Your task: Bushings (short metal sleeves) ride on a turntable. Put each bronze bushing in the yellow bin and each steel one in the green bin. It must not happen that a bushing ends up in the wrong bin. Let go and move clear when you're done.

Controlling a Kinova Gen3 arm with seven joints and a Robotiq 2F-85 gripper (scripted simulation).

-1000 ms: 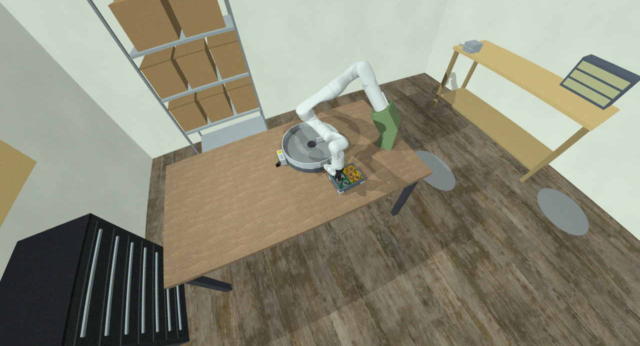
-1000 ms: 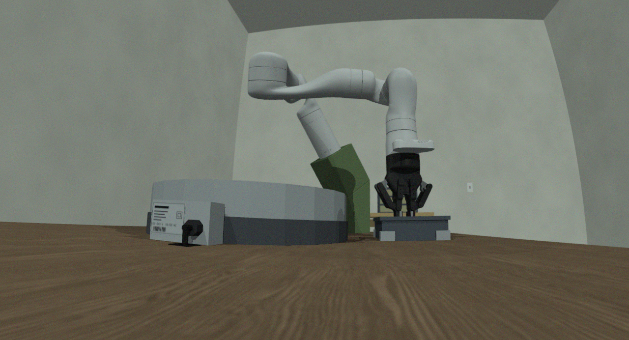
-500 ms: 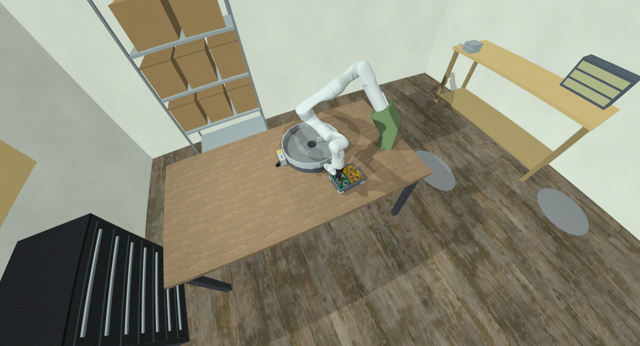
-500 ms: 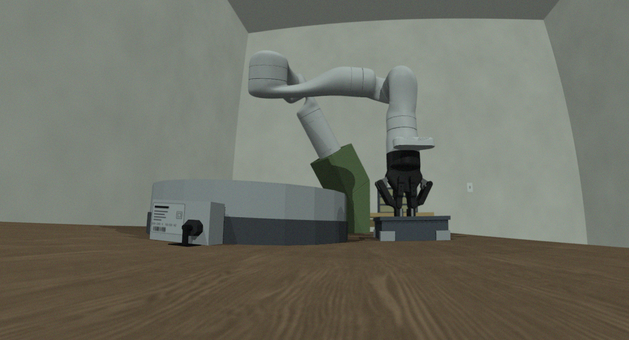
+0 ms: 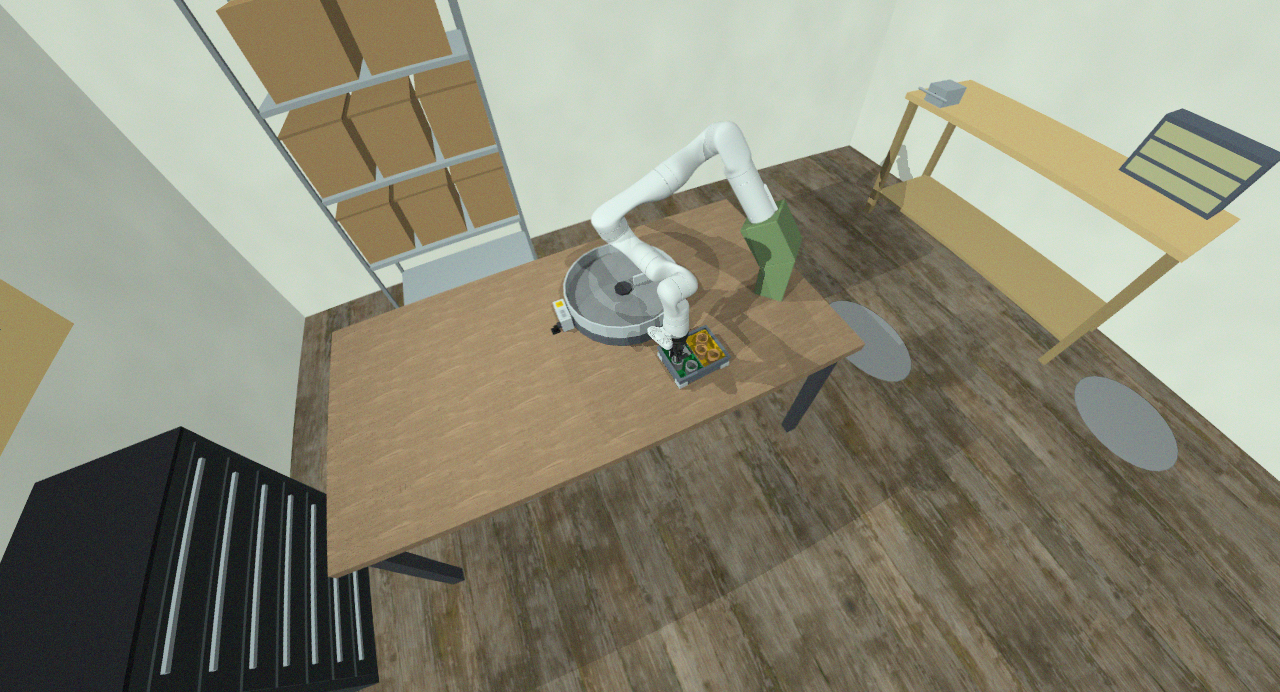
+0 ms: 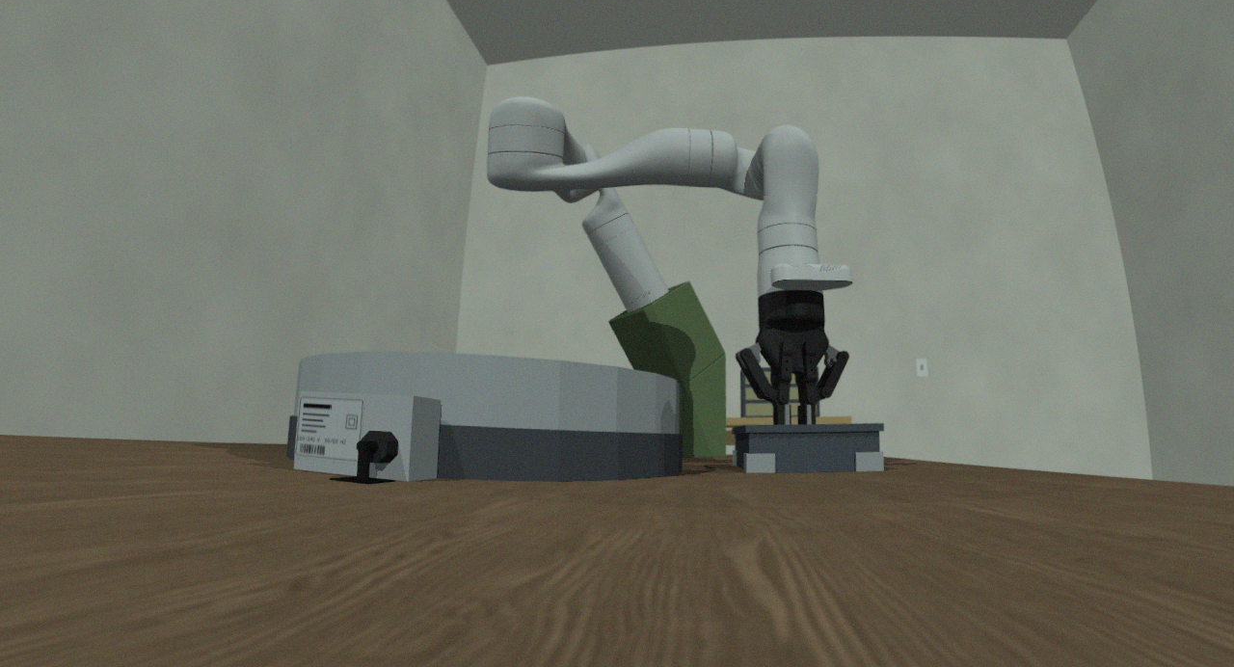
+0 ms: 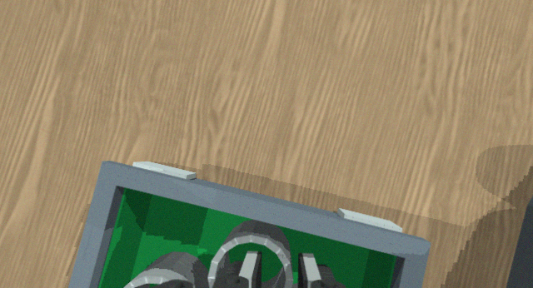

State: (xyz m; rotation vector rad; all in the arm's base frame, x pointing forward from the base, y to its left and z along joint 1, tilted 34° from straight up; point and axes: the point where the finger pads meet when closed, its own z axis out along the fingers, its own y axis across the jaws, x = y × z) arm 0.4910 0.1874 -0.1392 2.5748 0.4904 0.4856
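Note:
My gripper [image 5: 679, 353] [image 6: 794, 417] [image 7: 279, 272] points down at the green bin [image 7: 179, 211], its fingers a narrow gap apart. In the wrist view one fingertip shows over the hole of a steel bushing [image 7: 255, 230] and the other outside its ring; nothing is seen clamped. A second steel bushing [image 7: 179, 260] stands to its left, cut by the frame edge. The yellow bin [image 5: 717, 342] beside it holds three bronze bushings [image 5: 701, 338] [image 5: 700, 349] [image 5: 713, 355]. The turntable [image 5: 590, 280] [image 6: 534, 395] shows no bushing; the arm hides part of it.
A grey tray [image 6: 811, 452] [image 7: 266, 202] frames both bins, close to the turntable's rim. A small control box [image 5: 562, 314] [image 6: 422, 439] is fixed at the turntable's side. The green arm mount [image 5: 771, 249] [image 6: 707, 395] stands behind on the wooden table [image 5: 465, 419].

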